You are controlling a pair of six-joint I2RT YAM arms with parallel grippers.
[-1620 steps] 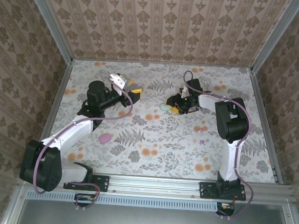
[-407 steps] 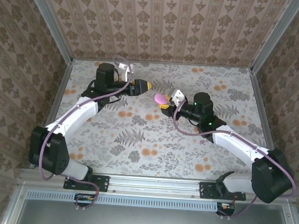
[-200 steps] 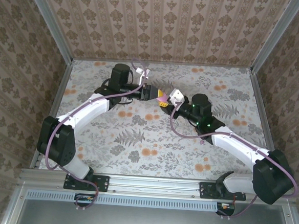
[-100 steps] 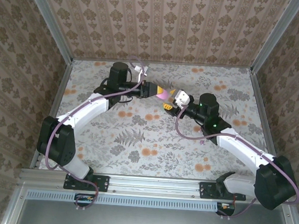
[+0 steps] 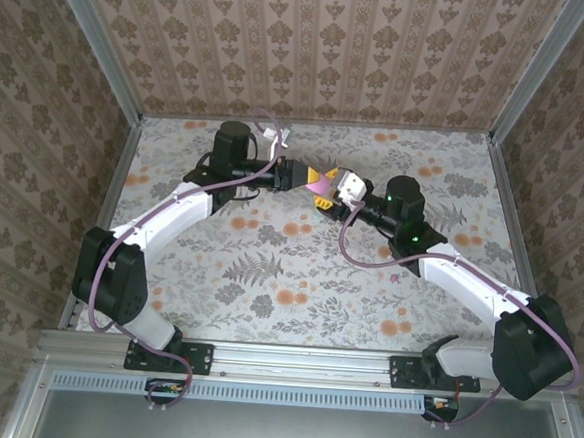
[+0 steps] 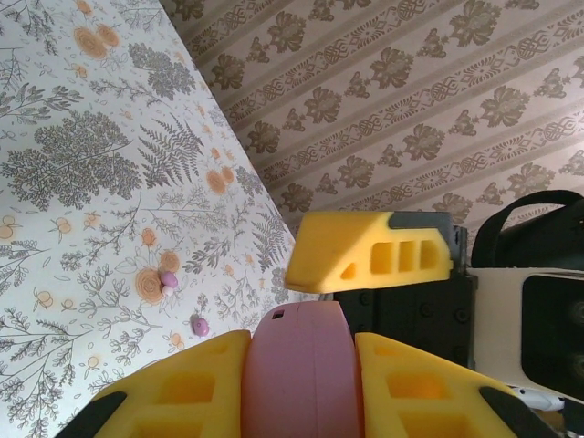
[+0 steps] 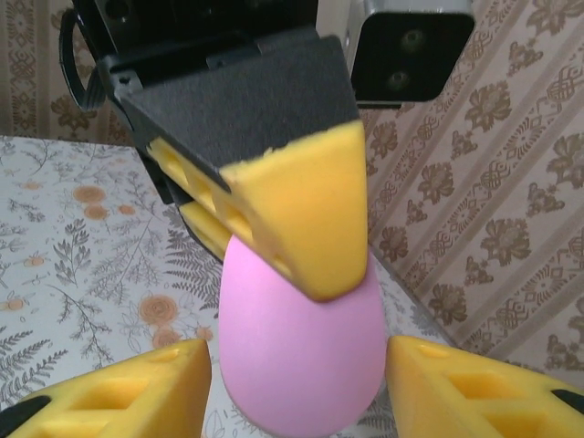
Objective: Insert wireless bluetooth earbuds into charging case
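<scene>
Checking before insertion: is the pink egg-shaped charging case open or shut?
Shut: the pink egg-shaped charging case shows one smooth, closed shell between the left fingers.

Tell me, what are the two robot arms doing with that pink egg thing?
The left gripper is shut on the pink charging case, holding it off the table. The right gripper is open, with one finger on each side of the case. Two tiny pink earbuds lie on the table.
</scene>
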